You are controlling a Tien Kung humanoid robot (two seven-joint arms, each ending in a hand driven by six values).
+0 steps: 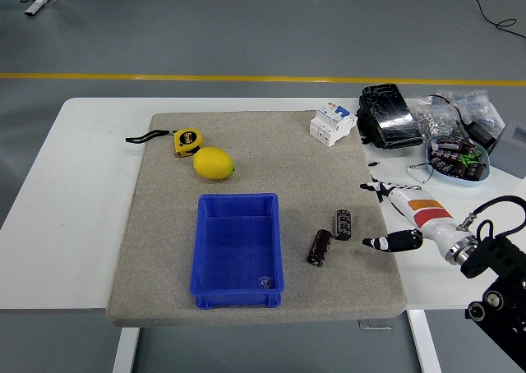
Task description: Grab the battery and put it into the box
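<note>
Two dark cylindrical batteries [331, 236] are lying on the grey mat [164, 225], just right of the blue box [237, 250] and apart from it. They are probably stiff, smooth, fairly dense and prone to rolling, so pinching one across its middle looks safest. The right hand [403, 217] is hovering just right of them, fingers spread, holding nothing. The box is holding one small clear part.

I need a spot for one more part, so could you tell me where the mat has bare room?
Free: the mat's left strip beside the box, and its middle between the lemon and breaker. Crowded: right of the box, where two batteries lie close to the right hand.
</note>
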